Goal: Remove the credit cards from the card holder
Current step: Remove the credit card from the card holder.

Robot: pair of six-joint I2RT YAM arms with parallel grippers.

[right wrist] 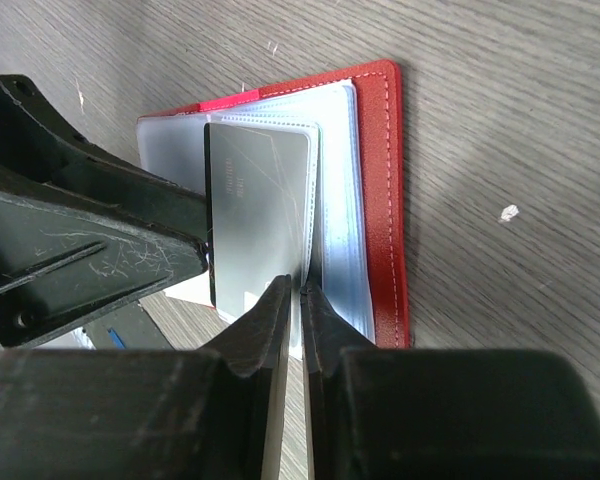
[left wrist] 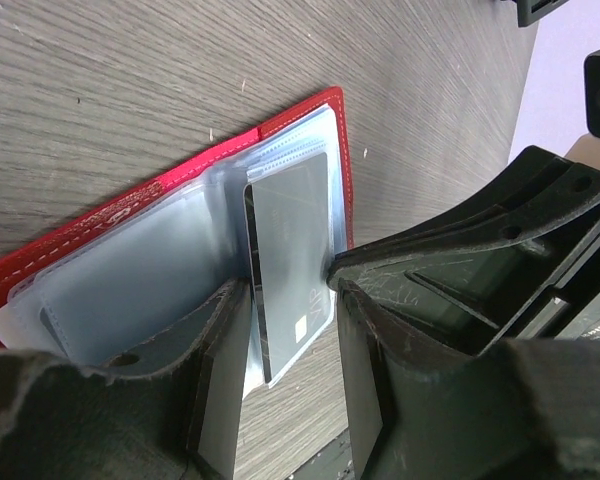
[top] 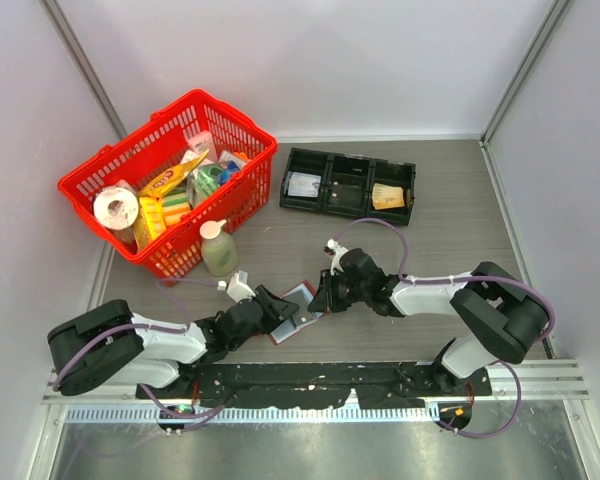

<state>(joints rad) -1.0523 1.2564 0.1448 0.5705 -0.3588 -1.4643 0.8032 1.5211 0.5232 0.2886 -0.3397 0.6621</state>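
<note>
The dark red card holder (top: 298, 310) lies open on the table between my two grippers, its clear sleeves (left wrist: 140, 270) fanned up. A greyish credit card (left wrist: 290, 250) sticks partway out of a sleeve. My left gripper (left wrist: 285, 285) is open, its fingers either side of that card, which is close to the left pad (left wrist: 220, 380). My right gripper (right wrist: 298, 290) is shut on the edge of a clear sleeve (right wrist: 340, 240), just beside the card (right wrist: 258, 240). The red cover (right wrist: 388, 200) lies flat on the table. Other cards are hidden.
A red shopping basket (top: 242, 190) full of groceries stands at the back left, with a soap bottle (top: 218, 250) in front of it. A black three-compartment tray (top: 348, 185) at the back holds a tan wad (top: 388, 196). The two grippers nearly touch.
</note>
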